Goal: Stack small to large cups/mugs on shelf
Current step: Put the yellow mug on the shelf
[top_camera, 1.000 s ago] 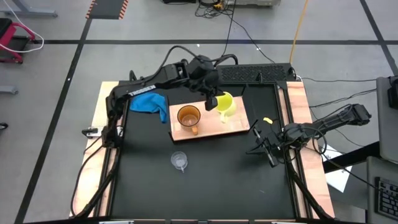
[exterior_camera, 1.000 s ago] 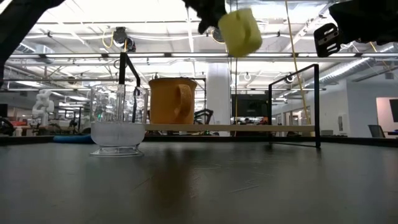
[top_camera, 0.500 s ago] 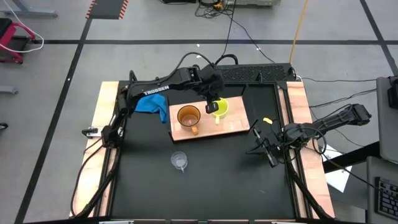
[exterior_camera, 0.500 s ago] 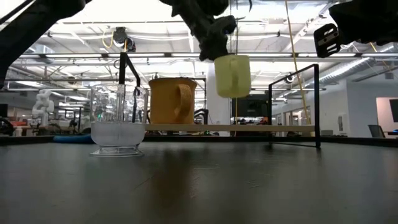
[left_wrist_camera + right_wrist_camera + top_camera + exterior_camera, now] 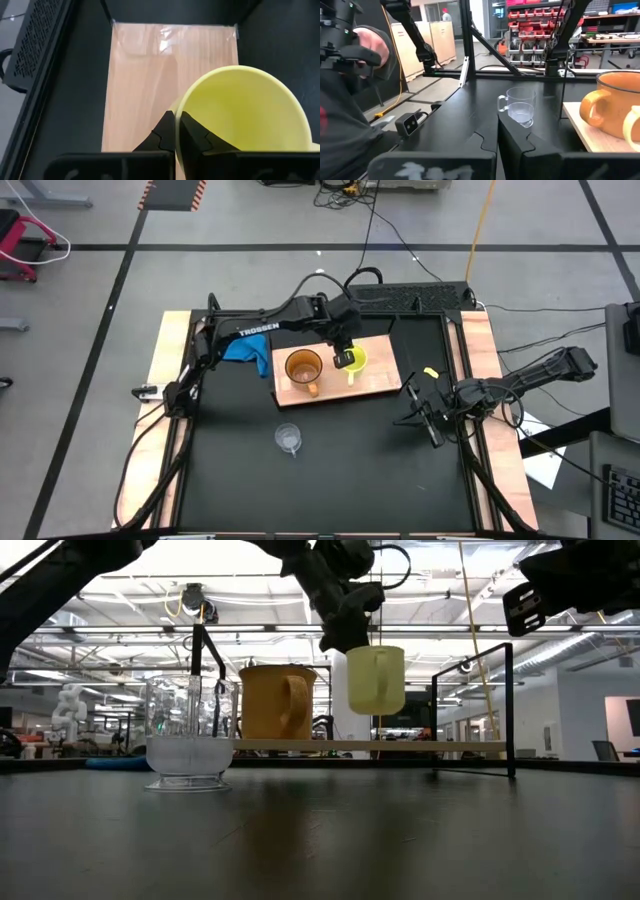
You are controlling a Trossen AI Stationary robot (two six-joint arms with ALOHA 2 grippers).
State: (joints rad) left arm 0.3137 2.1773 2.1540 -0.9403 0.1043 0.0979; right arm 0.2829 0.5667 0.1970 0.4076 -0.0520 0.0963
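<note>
My left gripper [image 5: 343, 355] is shut on the yellow mug [image 5: 354, 361], which it holds upright above the right half of the light-wood shelf [image 5: 382, 380]. The low view shows the mug [image 5: 375, 680] clear of the shelf [image 5: 440, 745]. The orange-brown mug [image 5: 303, 368] stands on its base on the shelf's left half. The clear glass cup [image 5: 288, 438] stands on the black table nearer the front. My right gripper [image 5: 420, 412] waits shut and empty at the table's right. My left gripper pinches the yellow mug's wall at the rim [image 5: 176, 117], one finger [image 5: 195, 142] inside the mug and one outside. The fingers come from above, pointing down. The mug hangs upright below them, lifted clear of the shelf, its handle [image 5: 378, 670] toward the table's near side.
A blue cloth [image 5: 243, 346] lies left of the shelf. A black upright frame [image 5: 510, 710] stands at the shelf's right end. A small yellow object [image 5: 430, 373] lies near my right gripper. A person [image 5: 350, 100] shows beyond the table in the right wrist view.
My left gripper has come down toward the shelf and a little toward the table's left and near edges. The yellow mug, first held high and tilted, now hangs upright and lower, just above the shelf.
</note>
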